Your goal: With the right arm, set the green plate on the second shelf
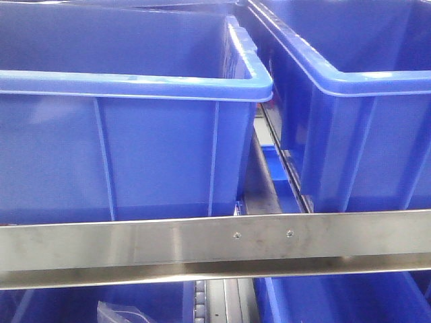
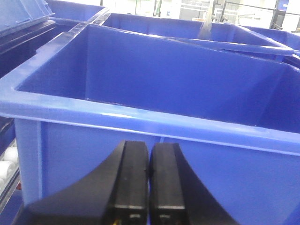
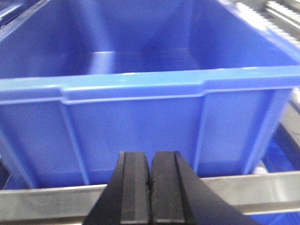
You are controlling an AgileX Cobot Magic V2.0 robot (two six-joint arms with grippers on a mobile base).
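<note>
The green plate is out of view in all three views. My left gripper [image 2: 149, 152] is shut with nothing between its black fingers, hanging just in front of the near wall of a blue bin [image 2: 140, 108]. My right gripper [image 3: 150, 161] is also shut and empty, its fingertips level with the lower front wall of another blue bin [image 3: 140, 112]. Both bins look empty inside as far as I can see. Neither gripper shows in the front view.
Two large blue bins [image 1: 135, 134] [image 1: 363, 101] stand side by side on a rack behind a steel rail [image 1: 215, 245]. Lower down are more blue bins [image 1: 337, 299] and a clear plastic bag [image 1: 118, 313]. Roller tracks [image 3: 253, 11] run beside the right bin.
</note>
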